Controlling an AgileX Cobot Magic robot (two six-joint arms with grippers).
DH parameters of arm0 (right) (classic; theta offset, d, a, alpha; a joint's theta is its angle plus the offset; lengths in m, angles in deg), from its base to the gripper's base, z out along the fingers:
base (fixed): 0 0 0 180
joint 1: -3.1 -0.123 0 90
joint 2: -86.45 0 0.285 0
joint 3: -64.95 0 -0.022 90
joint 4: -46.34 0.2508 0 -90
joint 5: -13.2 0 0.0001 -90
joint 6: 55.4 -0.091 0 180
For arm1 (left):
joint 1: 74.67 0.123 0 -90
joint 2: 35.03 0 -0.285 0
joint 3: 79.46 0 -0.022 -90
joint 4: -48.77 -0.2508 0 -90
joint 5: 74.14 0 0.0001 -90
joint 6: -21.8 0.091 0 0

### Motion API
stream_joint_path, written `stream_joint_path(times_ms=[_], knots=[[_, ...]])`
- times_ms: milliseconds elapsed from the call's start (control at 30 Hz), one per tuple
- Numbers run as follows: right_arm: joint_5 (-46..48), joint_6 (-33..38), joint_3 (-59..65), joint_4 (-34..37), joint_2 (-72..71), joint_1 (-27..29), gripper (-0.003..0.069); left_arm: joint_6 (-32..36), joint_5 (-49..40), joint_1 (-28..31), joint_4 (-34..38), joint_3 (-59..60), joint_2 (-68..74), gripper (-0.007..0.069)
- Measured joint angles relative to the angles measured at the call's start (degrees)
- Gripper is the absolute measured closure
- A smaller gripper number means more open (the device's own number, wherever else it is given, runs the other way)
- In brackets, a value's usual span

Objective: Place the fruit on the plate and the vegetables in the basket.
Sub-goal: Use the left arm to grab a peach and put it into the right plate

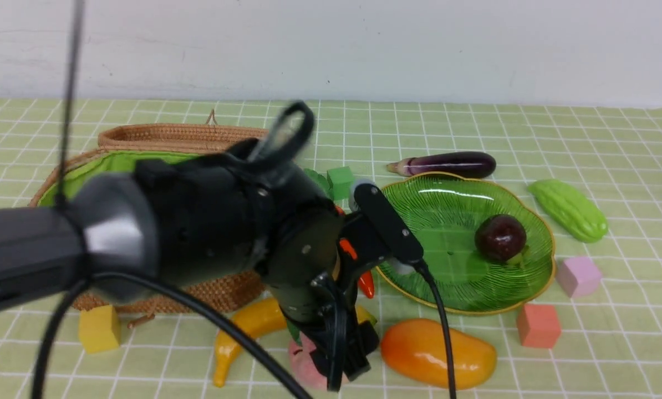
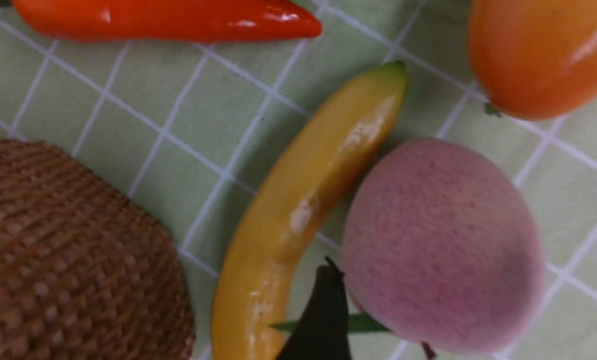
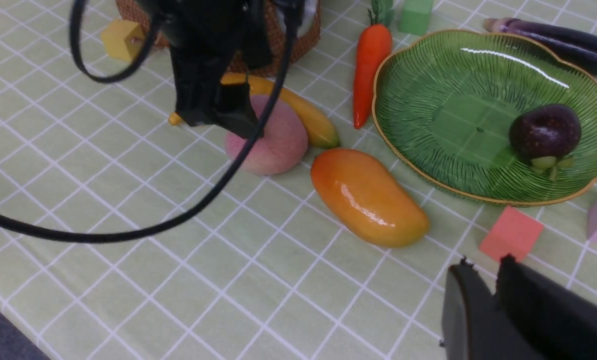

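Green checked cloth is covering the bench, and a plain white wall is rising behind it. Open cloth is lying free along the near side and the far right, while the middle is crowding up. The basket is sitting at the back left. The plate is resting to its right and holding the mangosteen, and the carrot is lying between basket and plate. The eggplant is lying just behind the plate, the bitter gourd just right of it.

The left pincer is hanging over the peach, its jaws spread wide to either side and gripping nothing. The banana is touching the peach on the basket side, and the mango is lying near on the other. The right pincer is hovering over bare cloth near a coral cube, its jaws drawn almost together with nothing between them.
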Motion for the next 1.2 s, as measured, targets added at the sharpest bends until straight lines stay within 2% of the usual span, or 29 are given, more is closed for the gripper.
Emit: stream_joint_path(times_ms=[500, 700, 900, 1200], knots=[[0.05, 0.05, 0.00, 0.12, 0.00, 0.00, 0.0575, -0.17, 2.97, 0.00, -2.00, -0.79, 6.88, -0.0033], [0.05, 0.05, 0.00, 1.31, 0.00, 0.00, 0.0575, -0.17, 2.91, 0.00, -2.17, -1.22, 7.29, 0.0013], [0.05, 0.05, 0.00, 1.31, 0.00, 0.00, 0.0575, -0.23, 2.86, -0.05, -3.01, -1.22, 7.01, 0.0017], [0.00, 0.73, 0.00, 1.43, 0.00, 0.00, 0.0575, -0.23, -1.58, 0.01, -4.65, -3.03, 5.95, 0.0017]])
